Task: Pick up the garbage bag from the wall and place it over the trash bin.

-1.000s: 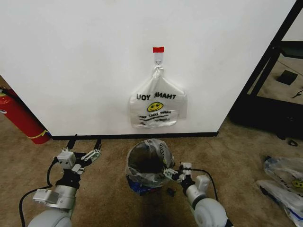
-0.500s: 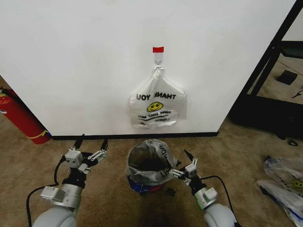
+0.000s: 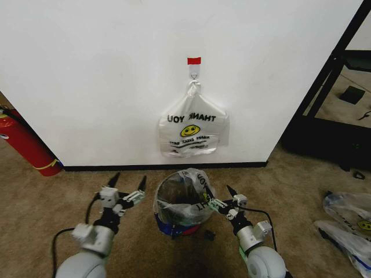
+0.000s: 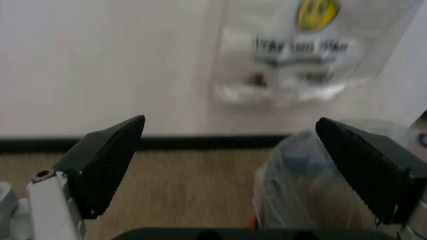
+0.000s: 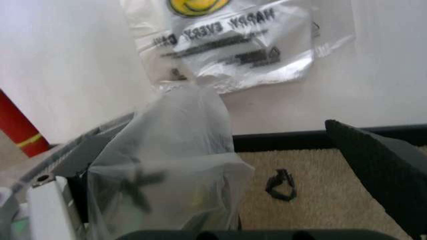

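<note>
The garbage bag (image 3: 184, 194) sits over the trash bin (image 3: 177, 225) on the carpet, near the robot. The left tool (image 3: 127, 186), fingers apart, is just left of it. The right tool (image 3: 217, 196), also spread, has bag plastic lying over one finger. Behind, a second smiley bag (image 3: 193, 130) hangs on the wall. A red fire extinguisher (image 3: 23, 142) leans far left, partly cut off.

The garbage bag (image 3: 184, 192), thin translucent white plastic with black lettering, was draped over the trash bin (image 3: 177, 225), its mouth open around the rim. The bin stood upright on the carpet close to the wall, its red base band showing below.
</note>
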